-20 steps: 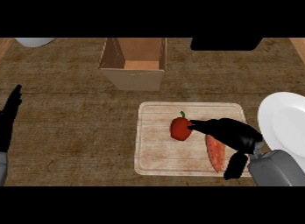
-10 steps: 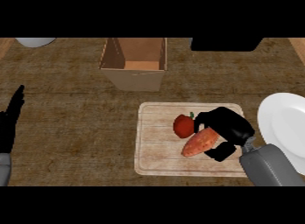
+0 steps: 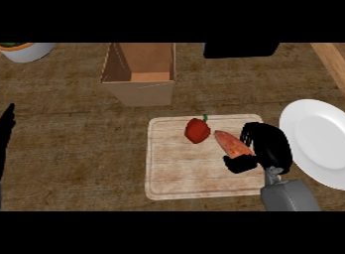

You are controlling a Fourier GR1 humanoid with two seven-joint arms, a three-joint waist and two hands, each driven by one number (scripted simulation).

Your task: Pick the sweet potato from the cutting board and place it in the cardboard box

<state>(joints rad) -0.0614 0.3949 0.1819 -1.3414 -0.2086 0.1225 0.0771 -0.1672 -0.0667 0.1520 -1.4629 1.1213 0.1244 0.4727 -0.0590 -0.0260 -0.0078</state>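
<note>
One red vegetable sits between the cardboard box and the sweet potato grasped by the right robot hand.

The right hand curls its fingers round the sweet potato, apparently over the cutting board.

We have one view, from the head, looking steeply down and close on the tabletop. The cardboard box sits toward the far side at top; the cutting board lies mid-view; the forearms enter from the lower edge.
</note>
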